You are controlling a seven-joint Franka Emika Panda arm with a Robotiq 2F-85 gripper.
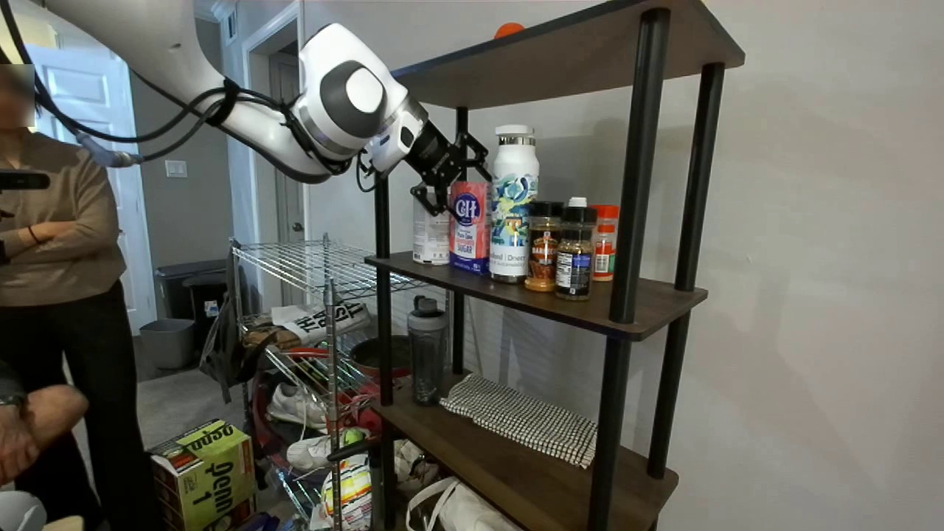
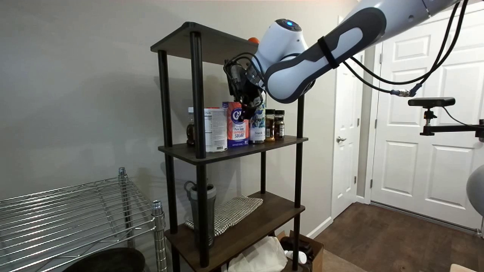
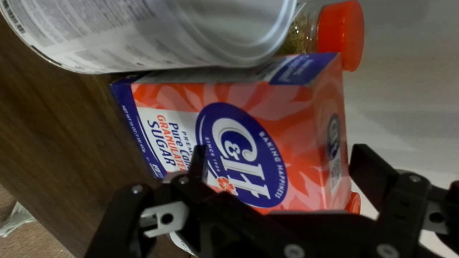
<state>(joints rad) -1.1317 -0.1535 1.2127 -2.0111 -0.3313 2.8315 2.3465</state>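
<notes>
The gripper [image 3: 279, 157] gapes, wrist [image 1: 397, 136] apparently rolled sideways.

A sugar box [image 2: 238, 133] stands beside a white canister [image 2: 216, 130].

Here's the sugar box [image 3: 247, 143], orange-red and blue, C&H across its front! It stands upright on the shelf [image 1: 660, 302], between a white can [image 2: 216, 130] and a patterned bottle [image 1: 514, 199].

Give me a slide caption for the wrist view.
Open hand facing a C&H sugar box that stands beside a white canister.
</notes>
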